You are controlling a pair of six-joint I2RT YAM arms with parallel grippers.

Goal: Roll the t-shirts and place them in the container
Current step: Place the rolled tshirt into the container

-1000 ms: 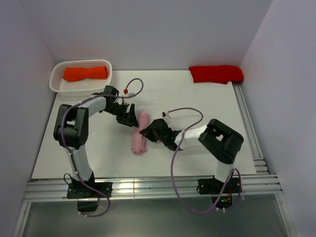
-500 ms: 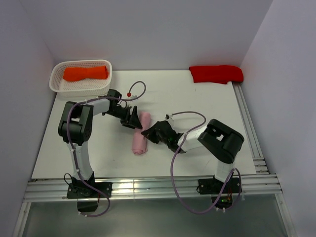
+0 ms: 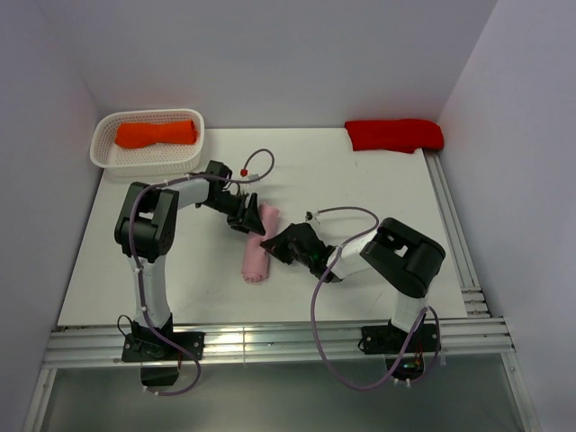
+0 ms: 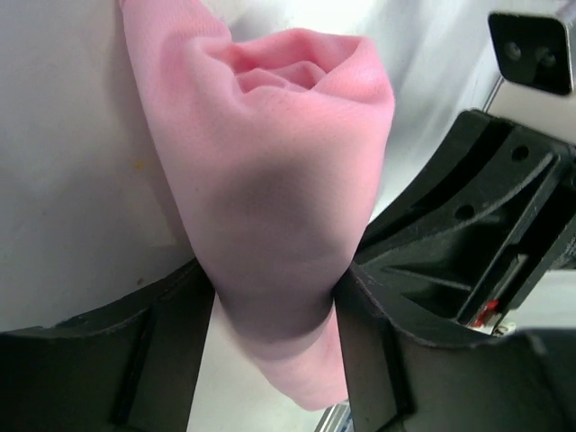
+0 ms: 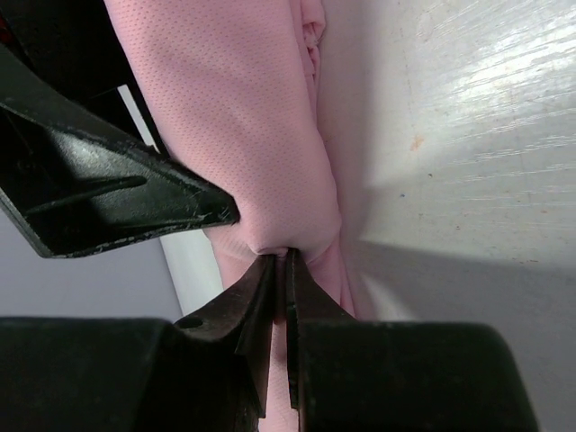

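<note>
Looking first at the left gripper (image 4: 270, 315), we noted one black finger on each side of the light pink t-shirt (image 4: 270, 180). Both fingers (image 4: 171, 346) touched the cloth, and the roll was squeezed narrower where it passed between them. We recorded this gripper as part-way closed and holding the roll. The roll's end, with its coiled layers, showed beyond the fingers in the left wrist view.

The right gripper (image 5: 281, 261) had its jaws almost together, with only a thin slit between the tips. A small fold of the pink cloth was nipped at those tips. We recorded it as closed on the t-shirt.

From the top view, the left gripper met the roll at its far end. The right gripper reached it from the right side, about midway along its length. The two grippers were close together.

The pink t-shirt lay as a narrow roll on the white bench (image 3: 360, 198), near the middle and a little to the left. It ran from far to near, slightly tilted.

Further out, an orange bundle (image 3: 155, 133) lay inside a white basket (image 3: 99, 151) at the far left corner of the bench. A red bundle (image 3: 394, 135) lay at the far right edge, against the wall. Both were well apart from the grippers.
</note>
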